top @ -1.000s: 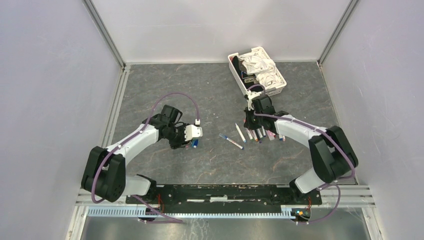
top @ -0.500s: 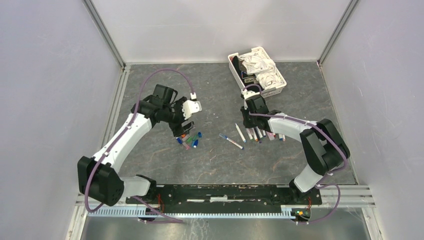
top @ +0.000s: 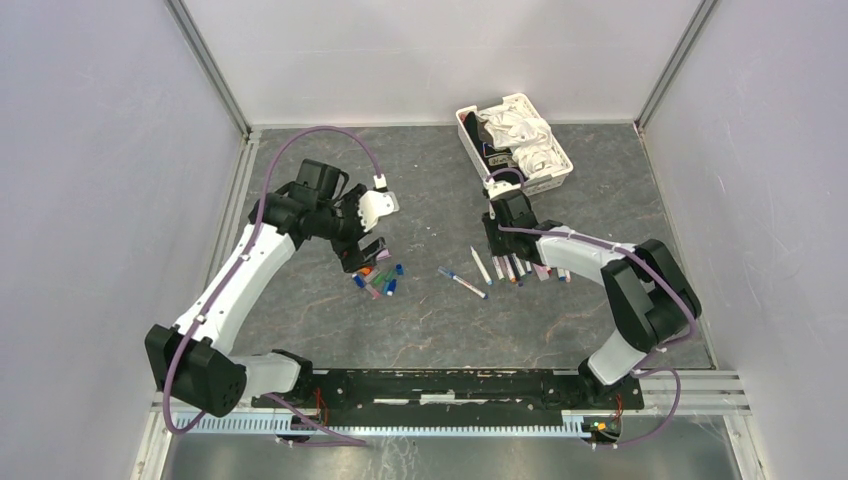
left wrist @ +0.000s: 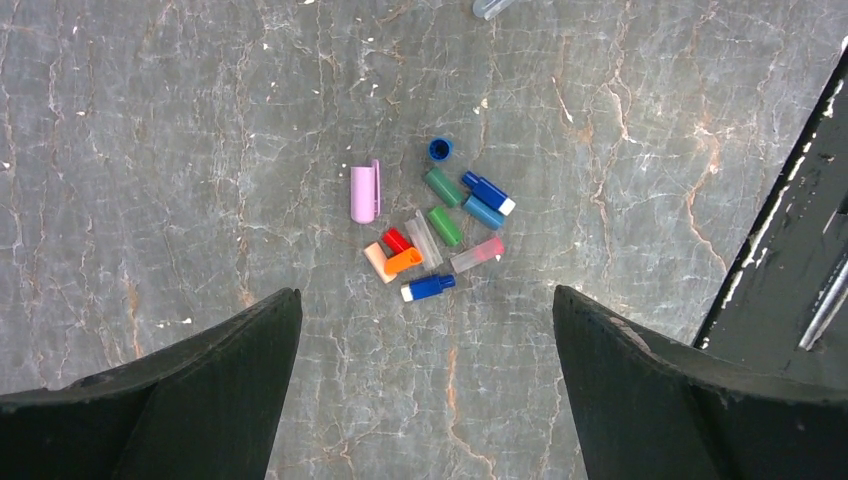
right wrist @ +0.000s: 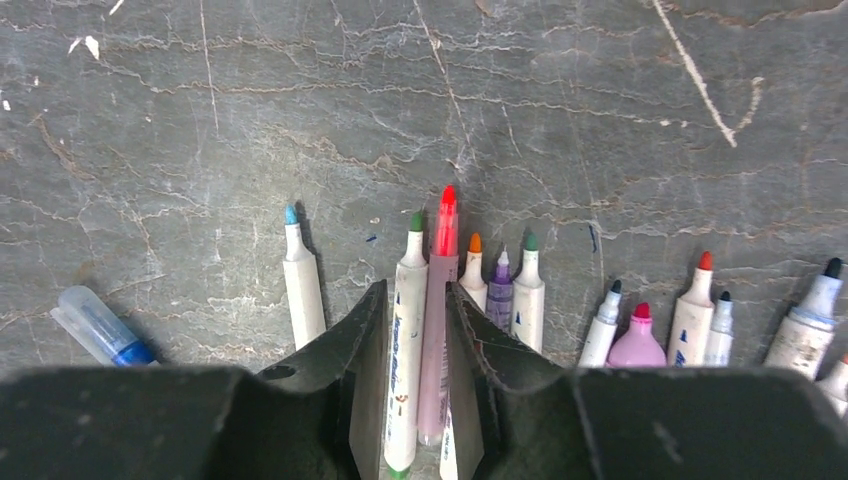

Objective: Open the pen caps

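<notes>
The worry sits with the right claw (right wrist: 415,290), at the bottom centre of its own view. Its dark fingers stand only narrowly apart, and two pens lie in the gap together: the pink-barrelled red-tipped marker pen (right wrist: 437,340) and the white-barrelled green-tipped marker pen (right wrist: 408,320) pressed against it. From where I stand I cannot tell whether the fingers pinch them or merely straddle them. If they close or lift now, both barrels could come up at once. Or one could twist out and knock the row of uncapped marker pens (right wrist: 528,300) beside it, since the slim round barrels lie touching and would roll readily on a hard surface. Bare felt tips could also smear the grey counter (top: 430,330).

The left claw (left wrist: 425,305) hangs spread wide and empty above the heap of short coloured plastic pen caps (left wrist: 445,225), in the middle of its view. A careless descent would scatter such light stubs.

The counter looks like veined stone, smooth and matte. The caps are glossy little cylinders in blue, green, red and orange, with one lilac cap (left wrist: 365,193) larger than the rest. One pen under a clear rounded cap (right wrist: 95,322), blue showing through, lies apart at the lower left of the right wrist view. By my reckoning the job is nearly done, not finished.
</notes>
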